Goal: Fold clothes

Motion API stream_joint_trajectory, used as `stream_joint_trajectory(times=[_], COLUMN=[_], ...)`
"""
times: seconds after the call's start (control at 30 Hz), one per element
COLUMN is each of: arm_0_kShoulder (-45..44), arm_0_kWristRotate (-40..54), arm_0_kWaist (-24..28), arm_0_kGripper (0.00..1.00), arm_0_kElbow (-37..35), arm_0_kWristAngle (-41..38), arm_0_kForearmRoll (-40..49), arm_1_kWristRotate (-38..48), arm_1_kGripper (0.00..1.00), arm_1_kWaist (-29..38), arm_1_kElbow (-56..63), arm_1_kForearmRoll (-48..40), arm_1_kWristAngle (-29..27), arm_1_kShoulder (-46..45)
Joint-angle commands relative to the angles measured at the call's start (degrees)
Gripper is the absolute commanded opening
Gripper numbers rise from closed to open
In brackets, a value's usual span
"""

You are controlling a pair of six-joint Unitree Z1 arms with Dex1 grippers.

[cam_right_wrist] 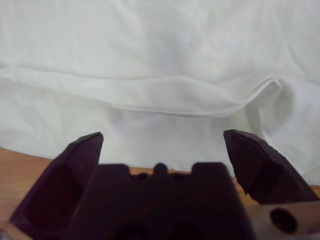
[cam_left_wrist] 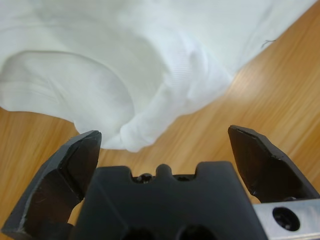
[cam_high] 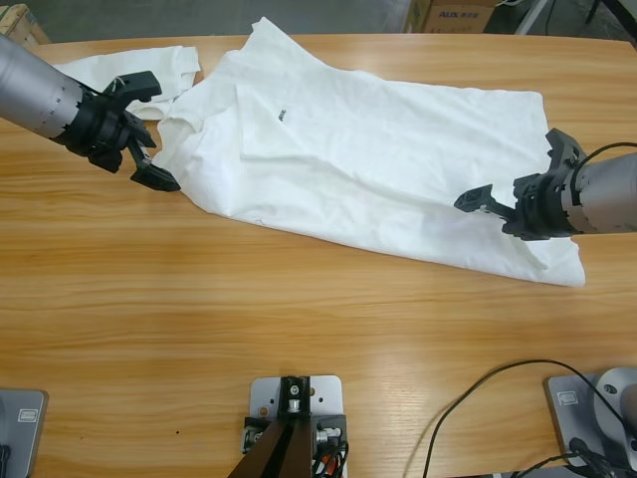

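Across the middle of the table point(cam_high: 299, 329) lies a white shirt point(cam_high: 378, 159), spread loosely on a slant, with a small line of black lettering point(cam_high: 284, 116) on its chest. Its collar end points to the upper left, its hem to the lower right. At the collar end, the left gripper point(cam_high: 149, 129) hovers with jaws spread wide, holding nothing; a rolled fold of cloth point(cam_left_wrist: 150, 120) sits just ahead of them. At the hem, the right gripper point(cam_high: 518, 179) is over the cloth, jaws likewise apart and empty. Behind the left gripper lies a second white garment point(cam_high: 129, 68).
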Motion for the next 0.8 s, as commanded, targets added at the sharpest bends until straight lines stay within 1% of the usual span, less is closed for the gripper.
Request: stream_joint_trajectory(times=[0.03,0.37,0.53,0.57,0.67,0.7,0.73,0.77,0.8], arm_0_kShoulder=[5.9,10.2,10.4,10.3,9.8,9.8,9.9,10.0,10.0], arm_0_kWristRotate=[0.2,-1.6,-2.1,-2.2,-2.4,-2.4,-2.3,-2.2,-2.1], arm_0_kWaist=[0.8,0.8,0.8,0.8,1.2,1.5,1.8,1.8,1.8], arm_0_kGripper=[1.0,1.0,0.997,0.956,0.607,0.515,0.458,0.451,0.418], arm_0_kElbow=[-1.1,-4.8,-4.5,-4.3,-4.0,-3.9,-3.8,-3.7,-3.7], arm_0_kWristAngle=[3.5,4.2,6.2,6.5,8.4,8.6,8.4,8.3,7.8], arm_0_kForearmRoll=[-2.0,-3.1,-3.0,-3.0,-2.8,-2.8,-2.8,-2.8,-2.8], arm_1_kWristRotate=[-0.5,-0.5,-0.5,-0.5,-0.5,-0.5,-0.5,-0.5,-0.5], arm_1_kGripper=[0.987,0.982,0.979,0.977,0.977,0.977,0.977,0.977,0.977], arm_1_kWaist=[0.6,0.6,0.6,0.6,0.6,0.6,0.6,0.6,0.6], arm_1_kElbow=[1.7,1.7,1.8,1.8,1.7,1.7,1.8,1.8,1.9], arm_1_kForearmRoll=[-1.2,-2.0,-2.8,-3.1,-3.5,-3.5,-3.5,-3.4,-3.4], arm_1_kWristAngle=[1.2,1.4,1.6,1.7,1.8,1.9,1.9,1.9,2.0], arm_1_kShoulder=[2.0,2.9,4.2,4.4,4.6,4.5,4.4,4.2,4.1])
